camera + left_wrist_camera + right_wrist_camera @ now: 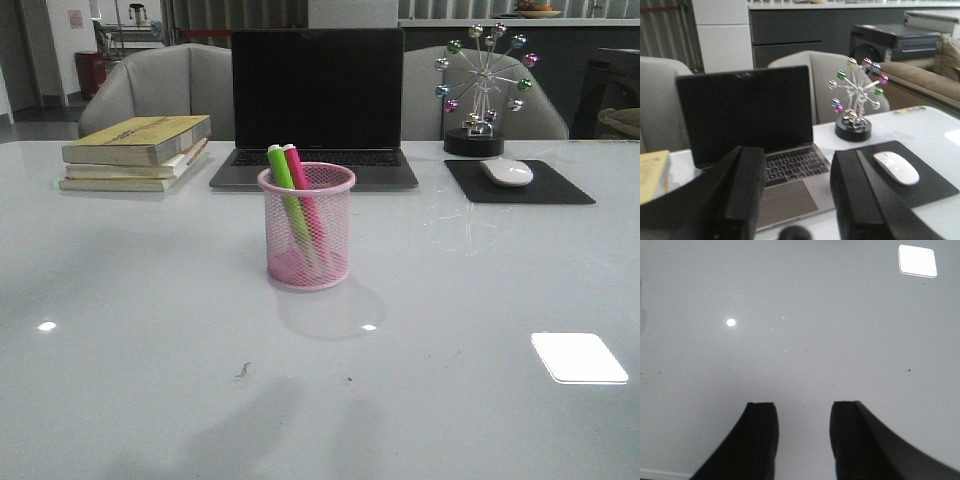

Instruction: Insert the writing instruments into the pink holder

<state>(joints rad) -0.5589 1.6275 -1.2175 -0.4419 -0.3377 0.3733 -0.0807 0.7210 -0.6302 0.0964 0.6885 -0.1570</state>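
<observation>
Pink holder (306,240) holds green marker (284,185), pink marker (299,185); both hands (797,192) (802,432) parted, empty.

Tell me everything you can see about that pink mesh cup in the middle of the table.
The pink wire-mesh cylindrical cup stands upright on the glossy white table, in front of the open grey laptop. It has a rolled rim and a solid-looking base, and its see-through mesh wall casts a faint reflection on the tabletop. A bright green marker and a hot pink marker lean inside it, tips poking above the rim. No gripper touches it.
</observation>
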